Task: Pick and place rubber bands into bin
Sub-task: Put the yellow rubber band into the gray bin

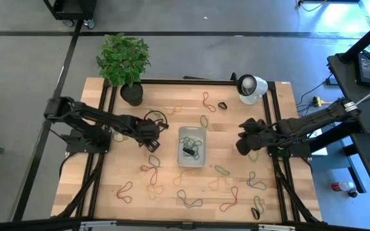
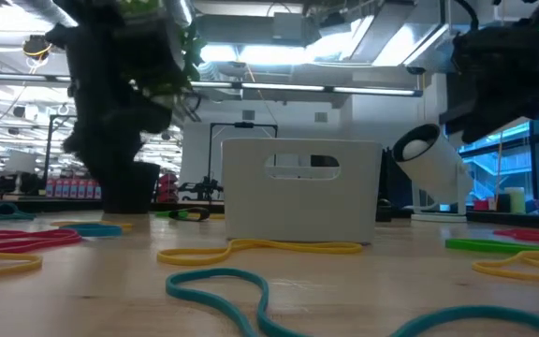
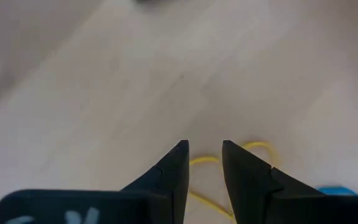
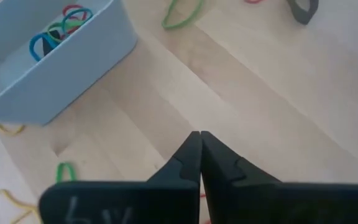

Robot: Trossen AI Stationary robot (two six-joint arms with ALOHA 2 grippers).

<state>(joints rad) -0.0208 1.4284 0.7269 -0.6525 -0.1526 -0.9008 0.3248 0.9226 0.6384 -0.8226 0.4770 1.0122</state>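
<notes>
The left gripper [image 3: 204,152] is hovering part-open, fingers straddling a yellow rubber band [image 3: 229,163] left of the bin [image 1: 192,146], apparently lining up a pinch. The right gripper [image 4: 200,144] is waiting closed and empty right of the bin, which is already holding several bands.

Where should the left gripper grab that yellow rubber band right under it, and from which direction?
Come straight down from above. The yellow rubber band lies flat on the table, so no side approach gets under it. The left gripper is slightly open with a strand of the loop showing in its gap; pinching that single strand, not the whole loop, looks best.
</notes>
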